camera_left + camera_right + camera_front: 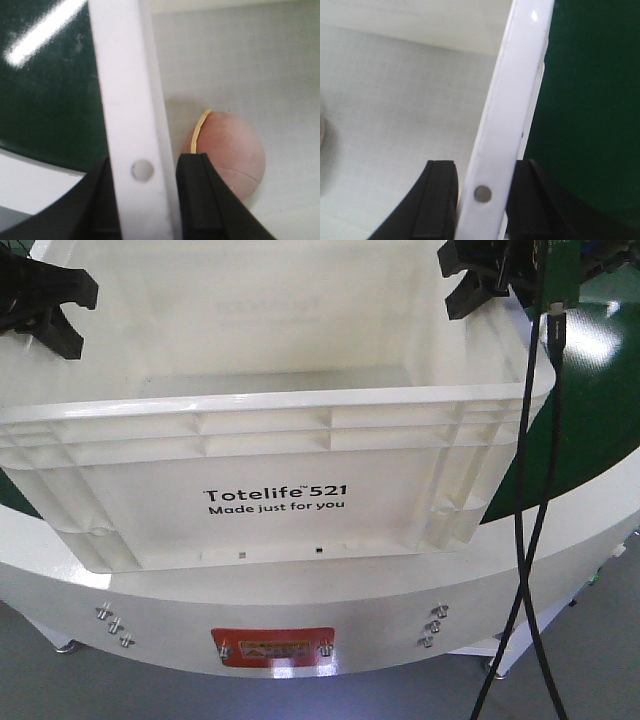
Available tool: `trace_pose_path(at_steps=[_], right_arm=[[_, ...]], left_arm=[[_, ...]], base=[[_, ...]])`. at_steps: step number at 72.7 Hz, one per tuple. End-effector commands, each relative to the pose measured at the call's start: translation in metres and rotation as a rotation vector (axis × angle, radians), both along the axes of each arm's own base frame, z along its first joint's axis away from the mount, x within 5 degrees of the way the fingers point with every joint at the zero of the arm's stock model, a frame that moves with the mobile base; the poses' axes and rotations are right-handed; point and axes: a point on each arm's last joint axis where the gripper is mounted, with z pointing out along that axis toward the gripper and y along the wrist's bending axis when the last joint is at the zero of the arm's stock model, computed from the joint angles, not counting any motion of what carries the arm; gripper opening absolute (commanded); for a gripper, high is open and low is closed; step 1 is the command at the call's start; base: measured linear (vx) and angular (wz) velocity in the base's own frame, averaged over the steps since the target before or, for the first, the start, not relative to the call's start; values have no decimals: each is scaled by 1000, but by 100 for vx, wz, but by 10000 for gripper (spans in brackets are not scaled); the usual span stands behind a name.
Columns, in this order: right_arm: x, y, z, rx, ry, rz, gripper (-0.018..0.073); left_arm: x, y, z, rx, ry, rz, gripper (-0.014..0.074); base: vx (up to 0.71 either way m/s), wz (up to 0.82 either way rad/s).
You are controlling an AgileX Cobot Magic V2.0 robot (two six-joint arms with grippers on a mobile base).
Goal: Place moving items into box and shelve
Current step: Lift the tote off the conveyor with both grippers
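Green tabletop (605,420), box (270,540) rim between left fingers (210,200), right fingers (437,200) — apparently gripped

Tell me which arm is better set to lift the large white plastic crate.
Left, narrowly: the left claw sits flush on both faces of the rim of the large white rectangular plastic crate, while the right claw seems to leave a sliver beside its inner finger. Lifting likely needs both.

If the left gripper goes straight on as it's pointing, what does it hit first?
Likely the rim of the box, which runs between the left gripper fingers. The inner finger points toward the pinkish ball inside; depth unclear.
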Motion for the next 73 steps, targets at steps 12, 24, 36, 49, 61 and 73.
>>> trace_pose_path(at_steps=[12,24,36,49,61,73], right_arm=[[-19,14,42,205,-151,58,-4],[-19,14,42,204,-148,59,-4],[-19,14,42,204,-148,59,-4],[-19,14,42,204,-148,59,-4],[-19,14,42,203,-149,59,-4],[-19,14,42,203,-149,59,-4]], left_arm=[[-10,-17,35,-181,-195,-54,-4],[-10,-17,35,-181,-195,-54,-4],[-10,-17,35,-181,-195,-54,-4],[-10,-17,35,-180,-195,-54,-4],[-10,-17,35,-180,-195,-54,-4],[-10,-17,35,-180,-195,-54,-4]], base=[[-19,8],[-17,18],[-15,35],[-13,44],[-13,45],[-13,43]])
